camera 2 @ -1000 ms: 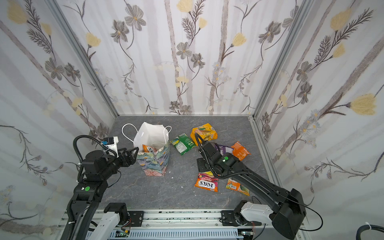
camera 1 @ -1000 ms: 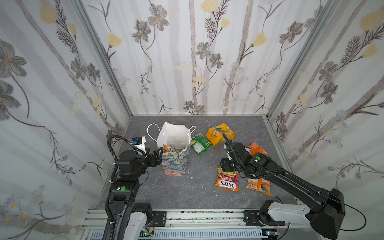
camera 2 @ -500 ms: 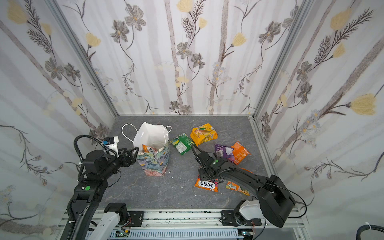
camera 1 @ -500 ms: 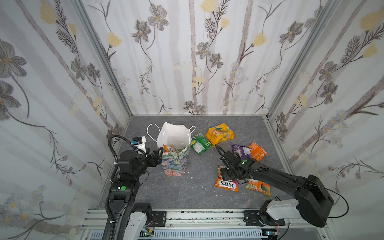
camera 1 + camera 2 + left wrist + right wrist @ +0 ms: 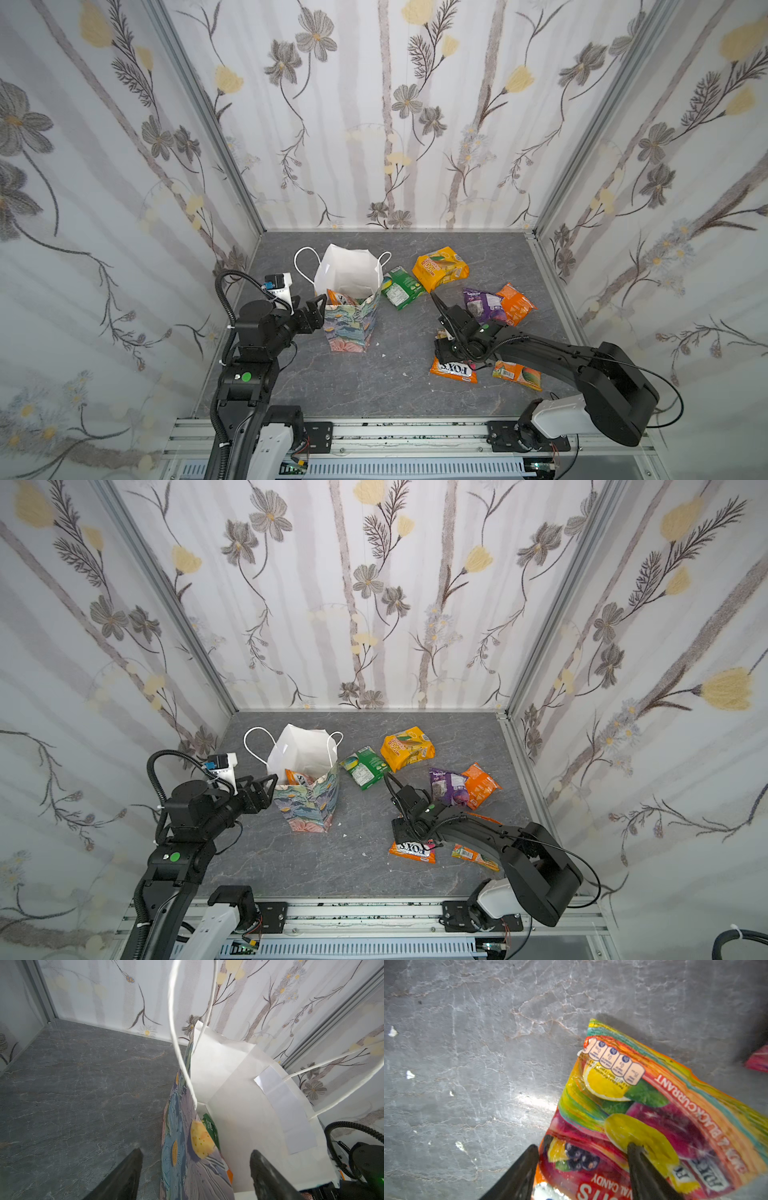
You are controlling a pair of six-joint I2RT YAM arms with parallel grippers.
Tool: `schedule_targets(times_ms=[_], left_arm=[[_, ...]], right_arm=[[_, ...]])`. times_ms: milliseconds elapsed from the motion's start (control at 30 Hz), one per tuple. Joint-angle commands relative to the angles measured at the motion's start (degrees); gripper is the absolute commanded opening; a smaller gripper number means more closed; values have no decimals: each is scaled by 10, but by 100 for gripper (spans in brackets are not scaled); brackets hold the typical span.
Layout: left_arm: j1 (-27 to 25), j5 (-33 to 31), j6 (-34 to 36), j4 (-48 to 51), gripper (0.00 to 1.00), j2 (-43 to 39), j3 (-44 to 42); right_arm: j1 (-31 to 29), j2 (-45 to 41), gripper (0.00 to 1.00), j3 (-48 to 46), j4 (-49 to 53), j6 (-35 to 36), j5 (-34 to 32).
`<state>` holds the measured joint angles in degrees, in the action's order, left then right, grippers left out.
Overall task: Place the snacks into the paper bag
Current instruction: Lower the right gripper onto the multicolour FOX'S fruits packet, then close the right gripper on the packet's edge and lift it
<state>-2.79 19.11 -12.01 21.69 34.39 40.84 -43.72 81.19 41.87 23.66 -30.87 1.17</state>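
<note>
Near right, the right claw (image 5: 583, 1147) stands apart over the FOX'S packet (image 5: 454, 371). Left claw (image 5: 195, 1151) gapes astride the rim of the paper bag (image 5: 239, 1095).

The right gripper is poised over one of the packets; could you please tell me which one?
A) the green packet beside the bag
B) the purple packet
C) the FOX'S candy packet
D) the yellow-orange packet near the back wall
C: in the right wrist view the right gripper, jaws open, hangs just over the FOX'S candy packet, and both top views show that packet lying under the gripper.
</note>
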Motion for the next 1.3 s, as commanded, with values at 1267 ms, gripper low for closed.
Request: schedule_targets(times_ms=[1267], left_arm=[[0, 6, -1, -19, 81, -2, -1]], right_arm=[[172, -110, 61, -201, -333, -82, 163]])
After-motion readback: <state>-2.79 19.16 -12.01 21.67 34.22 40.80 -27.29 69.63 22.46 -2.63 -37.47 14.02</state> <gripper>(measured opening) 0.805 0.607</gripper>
